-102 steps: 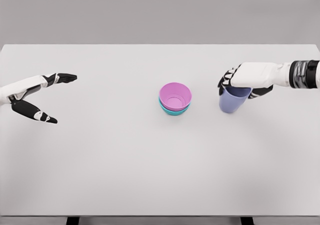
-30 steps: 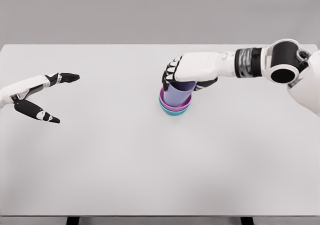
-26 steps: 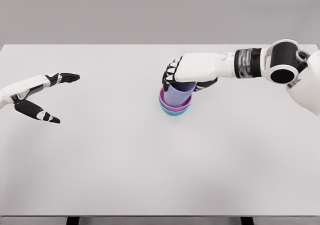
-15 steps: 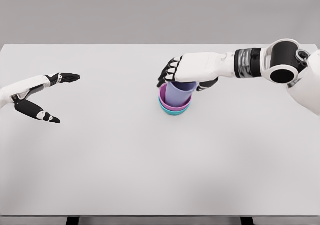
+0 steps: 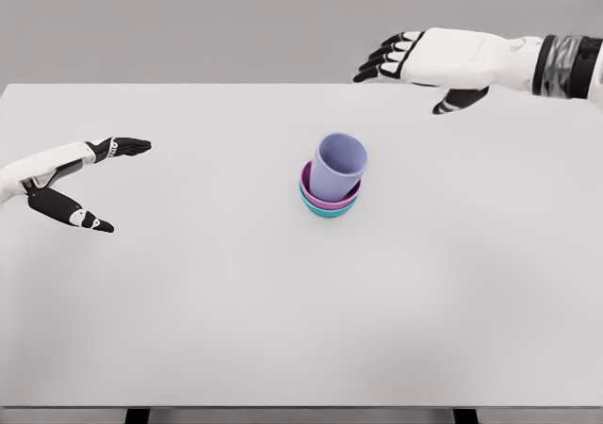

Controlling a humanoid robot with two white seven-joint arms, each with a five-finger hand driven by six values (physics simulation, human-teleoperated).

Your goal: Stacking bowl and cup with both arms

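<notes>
Right hand [image 5: 424,61]: upper right of frame, fingers spread, nothing held. Left hand [image 5: 71,184]: left edge, spread, idle. Lavender cup [image 5: 337,168]: frame centre, seated slightly tilted in pink bowl [image 5: 312,192], itself nested in teal bowl [image 5: 325,213]. Stacking is judged complete.
</notes>
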